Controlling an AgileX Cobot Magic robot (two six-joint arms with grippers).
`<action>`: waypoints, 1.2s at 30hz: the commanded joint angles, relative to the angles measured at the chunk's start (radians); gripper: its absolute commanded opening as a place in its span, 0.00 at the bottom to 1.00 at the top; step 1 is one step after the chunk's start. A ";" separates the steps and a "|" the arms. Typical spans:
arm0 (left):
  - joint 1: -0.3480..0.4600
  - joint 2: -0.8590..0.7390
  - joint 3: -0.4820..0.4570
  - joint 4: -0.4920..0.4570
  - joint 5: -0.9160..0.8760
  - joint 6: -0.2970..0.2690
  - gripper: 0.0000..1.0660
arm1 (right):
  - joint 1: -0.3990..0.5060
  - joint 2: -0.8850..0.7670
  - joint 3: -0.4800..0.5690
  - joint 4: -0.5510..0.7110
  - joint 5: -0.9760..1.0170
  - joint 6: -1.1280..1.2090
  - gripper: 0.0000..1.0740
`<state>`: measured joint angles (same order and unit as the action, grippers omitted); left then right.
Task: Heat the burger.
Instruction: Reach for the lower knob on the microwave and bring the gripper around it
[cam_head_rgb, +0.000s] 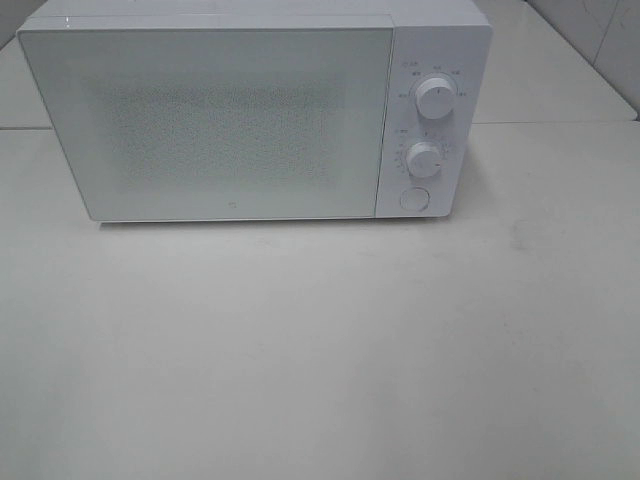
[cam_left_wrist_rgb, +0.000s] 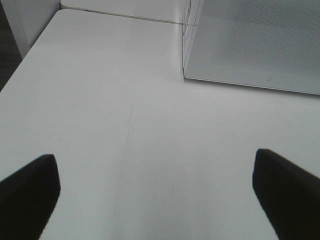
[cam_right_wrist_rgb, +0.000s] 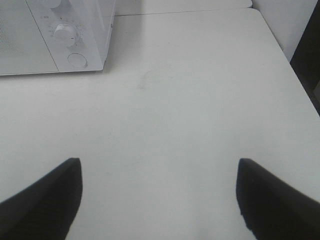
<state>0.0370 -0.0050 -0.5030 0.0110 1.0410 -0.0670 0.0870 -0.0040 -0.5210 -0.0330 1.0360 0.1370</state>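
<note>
At twelve o'clock on the table (cam_head_rgb: 320, 350) stands a shut microwave (cam_head_rgb: 220, 120), the dial lettering (cam_head_rgb: 408, 70) at its three o'clock too small to read. The left gripper (cam_left_wrist_rgb: 155, 157) and right gripper (cam_right_wrist_rgb: 159, 162) gape wide, empty; where the burger is cannot be told.

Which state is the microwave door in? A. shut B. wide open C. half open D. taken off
A: the microwave door sits flush beside the control panel, and nothing of the inside shows.
</note>
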 joint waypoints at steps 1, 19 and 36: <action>0.006 -0.025 0.003 -0.011 -0.006 -0.004 0.94 | -0.005 -0.028 0.004 -0.004 0.003 -0.010 0.71; 0.006 -0.025 0.003 -0.011 -0.006 -0.004 0.94 | -0.005 -0.028 0.004 -0.001 0.003 -0.010 0.71; 0.006 -0.025 0.003 -0.011 -0.006 -0.004 0.94 | -0.005 0.071 -0.038 -0.005 -0.135 -0.010 0.71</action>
<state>0.0370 -0.0050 -0.5030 0.0110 1.0410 -0.0670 0.0870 0.1080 -0.5560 -0.0330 0.8840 0.1370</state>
